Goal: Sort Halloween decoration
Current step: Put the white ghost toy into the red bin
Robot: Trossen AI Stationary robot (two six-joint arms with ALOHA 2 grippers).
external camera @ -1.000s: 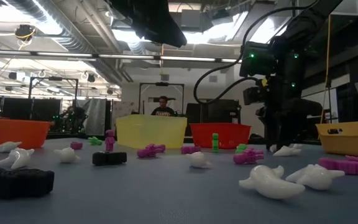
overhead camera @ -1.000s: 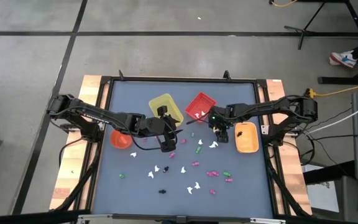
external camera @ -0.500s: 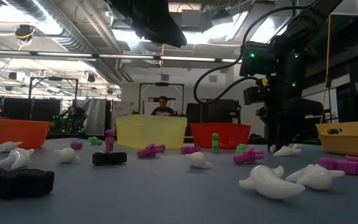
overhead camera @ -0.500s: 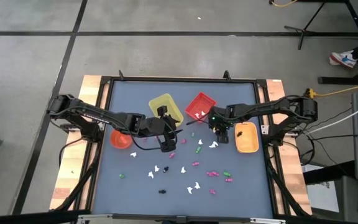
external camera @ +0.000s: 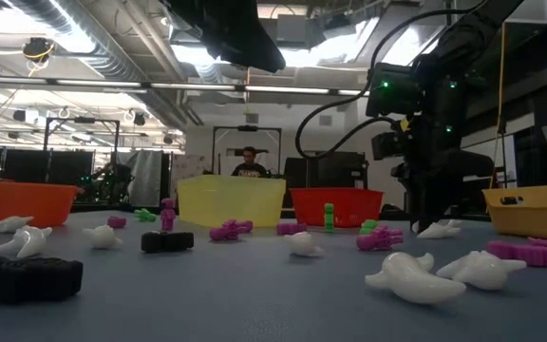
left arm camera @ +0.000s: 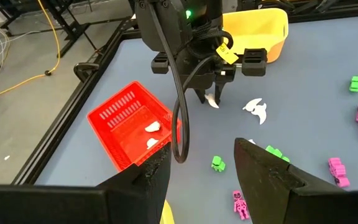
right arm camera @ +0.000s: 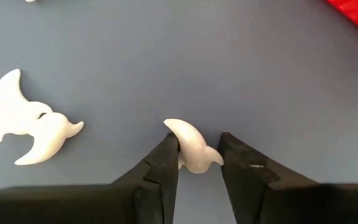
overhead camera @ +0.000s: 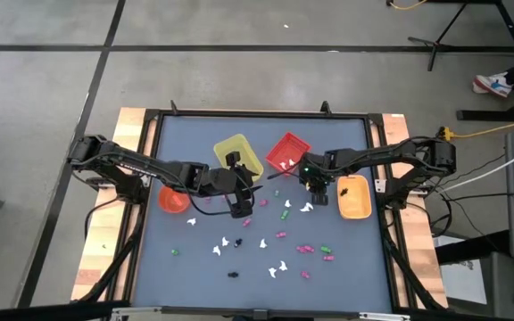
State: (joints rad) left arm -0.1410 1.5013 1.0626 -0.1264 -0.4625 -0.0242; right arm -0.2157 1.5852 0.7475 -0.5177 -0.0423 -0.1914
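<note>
Trinket [right arm camera: 190, 151]: small white curved ghost shape, on counter [right arm camera: 166, 56]. Right end effector [right arm camera: 197, 163] clamped around it; left end effector [left arm camera: 201, 180] apart, holding nothing.

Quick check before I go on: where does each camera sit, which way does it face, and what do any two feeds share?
High: overhead, straight down; both arms, left gripper.
Low: table height, looking across trinkets toward the yellow bin.
Left wrist: past its own fingers toward the right gripper beside the red basket.
Right wrist: down at the table; its fingers flank a white trinket.
Shared: both wrist views show that white trinket.
</note>
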